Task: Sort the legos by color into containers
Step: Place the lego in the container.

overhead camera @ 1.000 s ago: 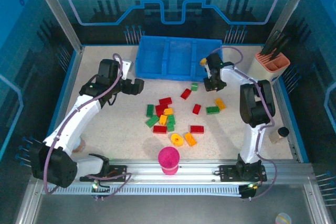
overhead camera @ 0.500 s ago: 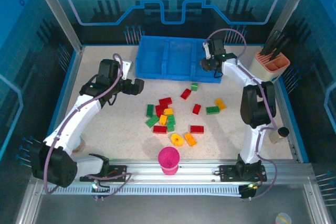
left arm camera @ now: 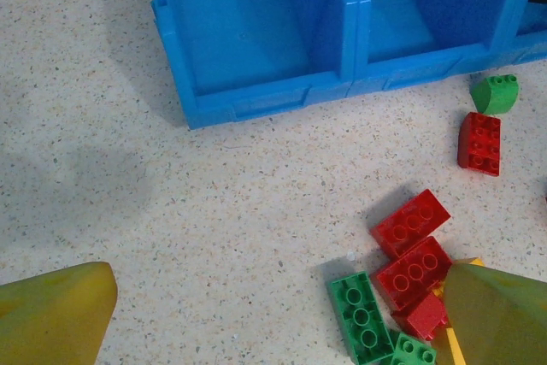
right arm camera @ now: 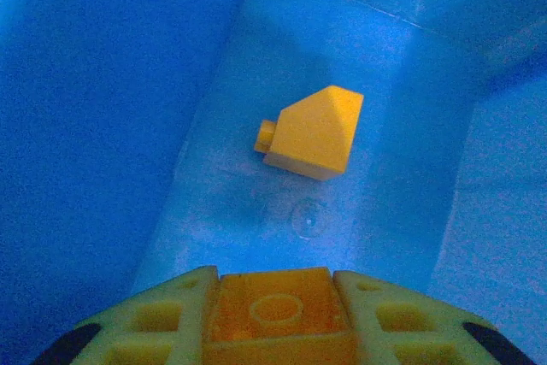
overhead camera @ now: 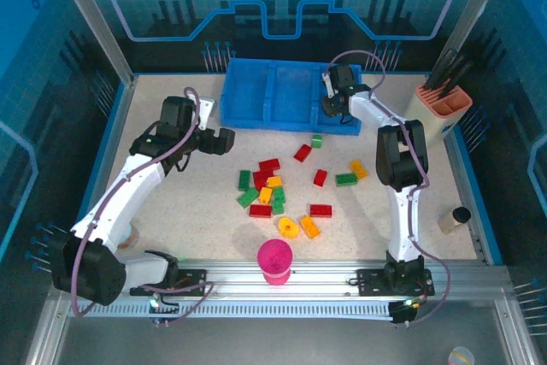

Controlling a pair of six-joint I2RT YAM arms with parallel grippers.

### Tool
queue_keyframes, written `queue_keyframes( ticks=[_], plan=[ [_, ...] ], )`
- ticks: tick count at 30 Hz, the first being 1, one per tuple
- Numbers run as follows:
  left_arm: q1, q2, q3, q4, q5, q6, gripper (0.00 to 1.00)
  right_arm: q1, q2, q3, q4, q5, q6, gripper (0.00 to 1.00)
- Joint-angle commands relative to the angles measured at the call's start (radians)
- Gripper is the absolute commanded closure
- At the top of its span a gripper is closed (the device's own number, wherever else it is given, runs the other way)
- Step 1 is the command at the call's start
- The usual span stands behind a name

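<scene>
Yellow brick (right arm camera: 312, 134) lies in right compartment (right arm camera: 205, 211); right gripper (overhead camera: 329, 107) pinches orange brick (right arm camera: 275, 318) above it; left gripper (overhead camera: 222, 140) spread, empty; most legos (overhead camera: 269, 165) unsorted on table (overhead camera: 188, 203).

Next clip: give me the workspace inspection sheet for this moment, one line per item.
Surface: speckled beige table, no spill seen.
Job's things: blue tray at the far side; one yellow sloped brick lies in the compartment under the right claw; loose bricks in red, green and yellow lie mid-table.
Clutter: magenta cup at the near edge; utensil holder far right.
Claws: left claw open, holding nothing, left of the pile; right claw shut on an orange brick above the tray's right compartment.
Cables: cables loop along both arms, clear of the bricks.
Surroundings: metal frame encloses the table.
</scene>
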Motion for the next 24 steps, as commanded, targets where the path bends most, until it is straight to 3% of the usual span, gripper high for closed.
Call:
queue_keyframes(
  ticks=[1, 12, 24],
  plan=[
    [-0.004, 0.02, 0.011, -0.007, 0.024, 0.02, 0.01, -0.001, -0.002, 0.027, -0.007, 0.015, -0.012, 0.68],
    [-0.006, -0.001, 0.01, -0.012, 0.042, 0.024, 0.01, 0.001, -0.108, -0.023, -0.041, -0.017, -0.005, 0.49],
    [-0.006, -0.046, -0.004, -0.001, 0.066, 0.017, 0.01, 0.028, -0.4, -0.314, -0.107, 0.0, 0.048, 0.49]
  ],
)
